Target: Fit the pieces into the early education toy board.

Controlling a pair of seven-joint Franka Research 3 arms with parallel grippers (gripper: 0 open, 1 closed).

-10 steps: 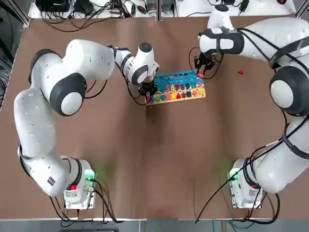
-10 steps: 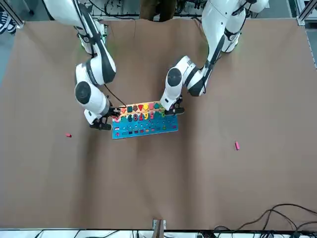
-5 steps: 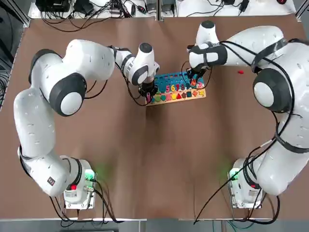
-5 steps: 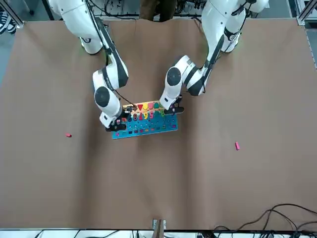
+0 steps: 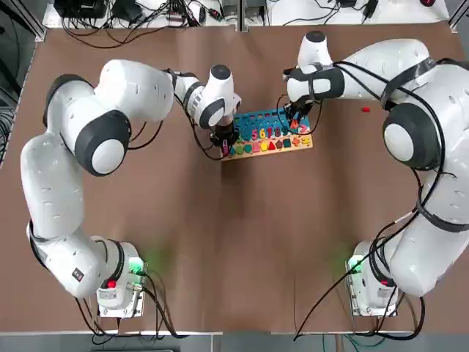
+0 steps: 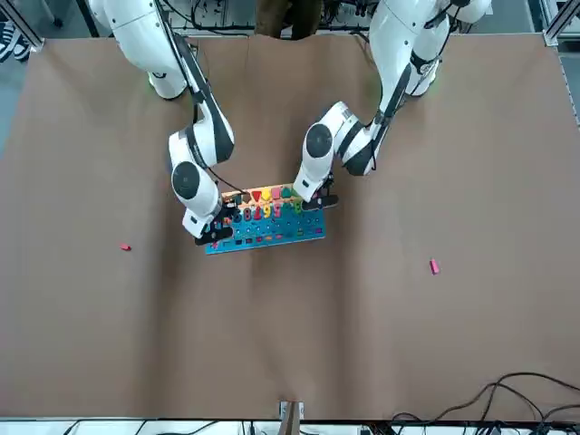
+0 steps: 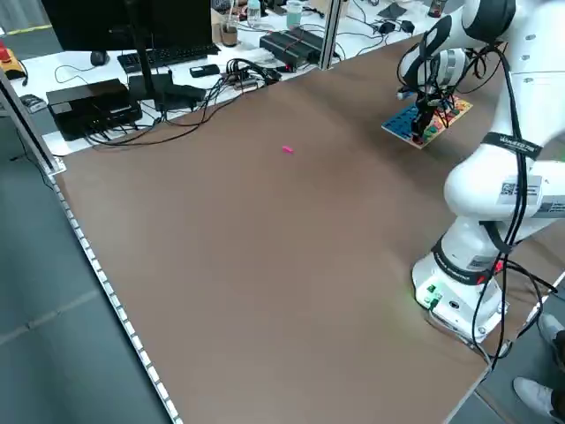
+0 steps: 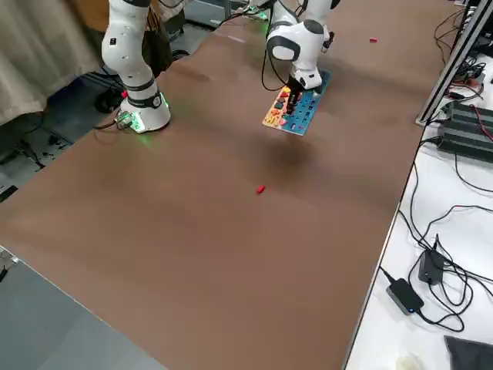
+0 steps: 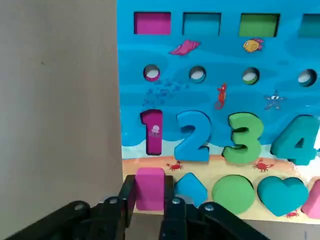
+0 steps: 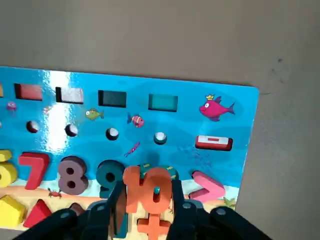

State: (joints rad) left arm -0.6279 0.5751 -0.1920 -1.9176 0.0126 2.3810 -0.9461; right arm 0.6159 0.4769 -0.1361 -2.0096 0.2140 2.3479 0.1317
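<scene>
The early education toy board (image 5: pixel 268 134) lies at the table's middle back, blue with a tan strip of shapes. My left gripper (image 5: pixel 224 139) stands at its left end, shut on a pink block (image 9: pixel 150 181) over the tan strip's corner, beside the blue diamond. My right gripper (image 5: pixel 295 122) is over the board's right end, shut on an orange piece (image 10: pixel 148 187) that hangs above the numeral row next to the 9. Two loose pieces lie on the table: a red one (image 5: pixel 364 110) right of the board and a pink one (image 6: pixel 434 266) far out to the left.
The brown table (image 5: pixel 234 242) spreads wide in front of the board. Cables and boxes (image 5: pixel 132 11) line the back edge. Both arm bases (image 5: pixel 117 290) stand at the front. Both forearms crowd in over the board's two ends.
My right gripper has swung left with the orange piece, from beyond the board's right end to above its numeral row, then held still. The left gripper has not moved.
</scene>
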